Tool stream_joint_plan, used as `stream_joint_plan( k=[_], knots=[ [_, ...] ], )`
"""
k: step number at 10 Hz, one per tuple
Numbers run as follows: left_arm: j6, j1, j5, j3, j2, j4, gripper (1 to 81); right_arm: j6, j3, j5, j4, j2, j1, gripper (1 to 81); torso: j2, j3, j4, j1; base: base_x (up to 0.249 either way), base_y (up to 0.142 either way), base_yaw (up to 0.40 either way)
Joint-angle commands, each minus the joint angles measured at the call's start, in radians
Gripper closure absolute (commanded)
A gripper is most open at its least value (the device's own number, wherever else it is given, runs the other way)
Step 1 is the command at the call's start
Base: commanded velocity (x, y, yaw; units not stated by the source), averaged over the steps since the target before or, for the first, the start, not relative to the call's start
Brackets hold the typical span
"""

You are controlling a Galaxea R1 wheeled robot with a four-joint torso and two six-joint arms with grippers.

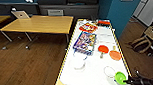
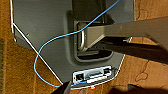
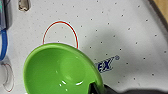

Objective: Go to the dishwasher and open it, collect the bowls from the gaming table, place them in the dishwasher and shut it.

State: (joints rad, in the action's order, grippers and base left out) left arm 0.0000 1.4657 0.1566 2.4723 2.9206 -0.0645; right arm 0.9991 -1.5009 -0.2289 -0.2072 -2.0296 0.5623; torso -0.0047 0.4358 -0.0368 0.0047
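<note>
Robot hardware up close — a grey moulded housing with a recessed rectangular opening, a thin blue cable looping across it toward a white-edged port panel. A dull grey bar crosses above a black one. The right arm is black and jointed — its claw is black too.

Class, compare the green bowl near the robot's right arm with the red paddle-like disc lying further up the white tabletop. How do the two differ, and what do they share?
The green bowl is bright green; the red disc is red-orange. The green bowl is deep and hollow, as the right wrist view shows, while the red disc looks flat and has a short handle. The right hand meets the green bowl's rim, whereas the red disc lies untouched. Both are round, but only the red disc sits on the white tabletop.
</note>
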Motion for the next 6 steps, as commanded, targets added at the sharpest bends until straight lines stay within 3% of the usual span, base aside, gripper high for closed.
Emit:
stream_joint_plan(
  k=[1,3,5,6],
  knots=[
    [0.002,-0.032,-0.066,-0.217,-0.098,-0.011,1.0,-0.013,0.358,-0.035,-0.009,0.403,-0.061,81.1,0.000,0.000,0.000,0.000,0.000,0.000,0.000],
    [0.003,-0.060,-0.065,-0.421,-0.231,-0.009,1.0,-0.054,0.357,-0.006,-0.041,0.424,0.109,81.1,0.000,0.000,0.000,0.000,0.000,0.000,0.000],
    [0.003,-0.080,-0.025,-0.616,-0.374,-0.009,1.0,-0.079,0.274,0.181,-0.086,0.376,0.299,81.1,0.000,0.000,0.000,0.000,0.000,0.000,0.000],
    [0.002,-0.097,-0.019,-0.682,-0.426,-0.001,1.0,-0.079,0.219,0.241,-0.104,0.339,0.372,81.1,0.000,0.000,0.000,0.000,0.000,0.000,0.000]
  ],
)
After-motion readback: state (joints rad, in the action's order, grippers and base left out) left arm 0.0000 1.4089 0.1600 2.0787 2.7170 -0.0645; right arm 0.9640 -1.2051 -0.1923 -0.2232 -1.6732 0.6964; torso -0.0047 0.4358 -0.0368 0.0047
